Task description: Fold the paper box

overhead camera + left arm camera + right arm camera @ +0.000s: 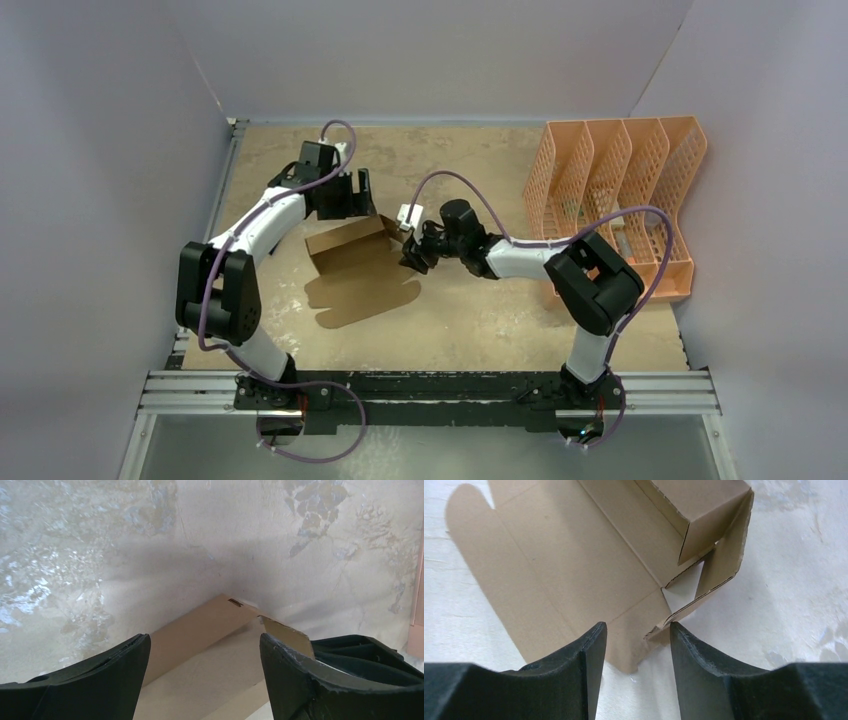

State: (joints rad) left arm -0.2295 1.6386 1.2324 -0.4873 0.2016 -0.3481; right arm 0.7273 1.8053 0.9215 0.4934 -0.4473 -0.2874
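The box (352, 268) lies half-formed at the middle of the desk (480, 320), a little toward 9 o'clock: its back wall (200, 630) stands up at the 12 o'clock side, while the lid (549, 570) lies flat toward 6 o'clock. The left fingers (115, 675) are spread wide and straddle the back wall without touching it, as far as the wrist view shows. The right fingers (574, 665) sit at the box's 3 o'clock edge, also spread, with the near corner of the leaning side flap (724, 555) just inside their gap, close to 1 finger and not pinched. The main risk, in my judgement, is that thin hold: closing on only the corner could crease or tear the flap instead of swinging it along its fold. The box looks light and nothing pins it down, so a push from 3 o'clock could slide or spin the whole sheet toward 9 o'clock. With the left fingers not gripping, the back wall may sag flat when the flap is pressed against it. The small slot (234, 601) near the wall's top corner leaves little margin, so a skewed flap would probably miss it. The organizer (620, 190) at 2 o'clock stands well apart and seems no hazard.
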